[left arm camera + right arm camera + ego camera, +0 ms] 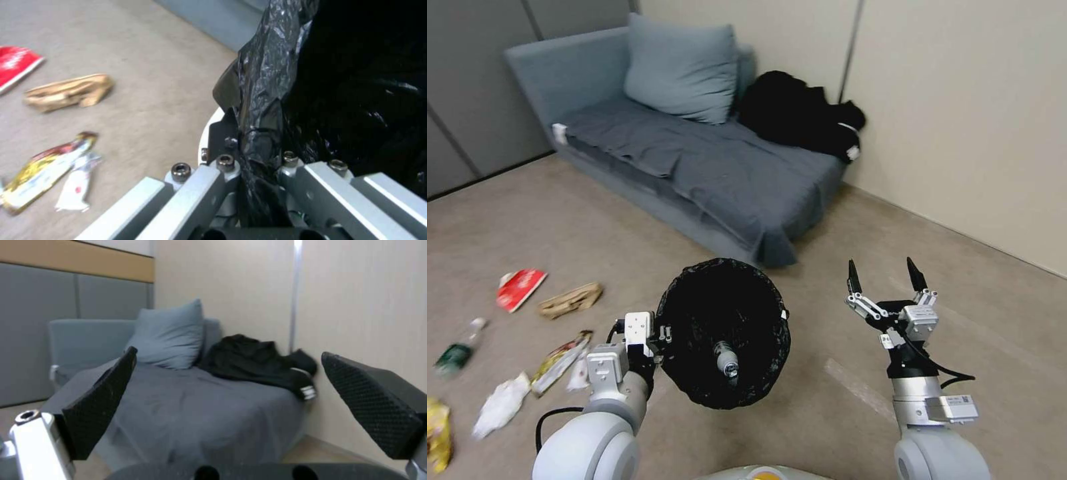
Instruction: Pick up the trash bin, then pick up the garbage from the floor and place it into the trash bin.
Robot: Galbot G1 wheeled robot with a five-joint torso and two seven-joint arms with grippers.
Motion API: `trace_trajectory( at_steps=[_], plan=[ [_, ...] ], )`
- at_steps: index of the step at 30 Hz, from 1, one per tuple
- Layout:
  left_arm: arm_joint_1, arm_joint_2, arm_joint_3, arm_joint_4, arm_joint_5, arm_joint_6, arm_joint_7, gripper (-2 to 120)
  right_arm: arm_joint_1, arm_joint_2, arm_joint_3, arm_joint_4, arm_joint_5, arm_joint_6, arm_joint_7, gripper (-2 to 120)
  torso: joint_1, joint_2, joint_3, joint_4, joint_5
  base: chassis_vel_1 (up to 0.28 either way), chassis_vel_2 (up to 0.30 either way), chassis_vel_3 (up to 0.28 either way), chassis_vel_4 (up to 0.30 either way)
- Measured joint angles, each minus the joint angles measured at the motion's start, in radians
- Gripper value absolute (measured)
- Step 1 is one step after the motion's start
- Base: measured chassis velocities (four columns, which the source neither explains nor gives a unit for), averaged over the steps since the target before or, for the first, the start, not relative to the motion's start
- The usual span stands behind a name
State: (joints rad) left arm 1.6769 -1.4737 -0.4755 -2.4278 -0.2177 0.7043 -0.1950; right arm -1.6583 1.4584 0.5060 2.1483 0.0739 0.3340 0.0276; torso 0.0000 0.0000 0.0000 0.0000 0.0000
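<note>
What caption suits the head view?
Left gripper holds the trash bin, bottle inside; right gripper open.

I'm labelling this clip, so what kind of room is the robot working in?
Probably a small lounge or living-room mock-up: a grey sofa with a cushion, black clothing on it, plain wall panels, and litter scattered across a bare floor.

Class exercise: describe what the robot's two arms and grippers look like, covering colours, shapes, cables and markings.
Both arms have rounded white-grey shells ending in silver metal wrists. The right gripper carries two pointed black fingers with a dimpled texture, a black cable, and a white label on its wrist. The left gripper has silver bars with hex bolts, plus a looping black cable.
</note>
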Motion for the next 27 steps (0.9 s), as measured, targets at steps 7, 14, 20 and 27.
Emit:
trace_trajectory(
  at_steps=[7, 14, 20, 27],
  plan=[
    [0.004, 0.0, 0.0, -0.004, 0.004, 0.0, 0.0, 0, 0.011, -0.003, 0.0, -0.001, -0.002, -0.015, 0.003, 100, 0.0, 0.0, 0.0, 0.0, 0.0, 0.133, 0.123, 0.124, 0.126],
    [0.013, -0.003, 0.001, -0.007, 0.009, -0.001, 0.001, 0, 0.019, -0.004, -0.003, 0.0, -0.007, -0.018, 0.001, 100, 0.0, 0.0, 0.0, 0.0, 0.0, 0.118, 0.116, 0.122, 0.122],
    [0.017, -0.003, 0.0, -0.011, 0.01, -0.002, 0.001, 0, 0.024, -0.007, -0.003, -0.001, -0.009, -0.022, -0.001, 99, 0.0, 0.0, 0.0, 0.0001, -0.0001, 0.128, 0.123, 0.131, 0.135],
    [0.022, -0.003, -0.002, -0.016, 0.01, -0.002, 0.003, 0, 0.028, -0.013, -0.004, 0.003, -0.008, -0.032, -0.009, 99, 0.0, 0.0, 0.0, -0.0001, 0.0, 0.115, 0.12, 0.116, 0.13]
  ],
)
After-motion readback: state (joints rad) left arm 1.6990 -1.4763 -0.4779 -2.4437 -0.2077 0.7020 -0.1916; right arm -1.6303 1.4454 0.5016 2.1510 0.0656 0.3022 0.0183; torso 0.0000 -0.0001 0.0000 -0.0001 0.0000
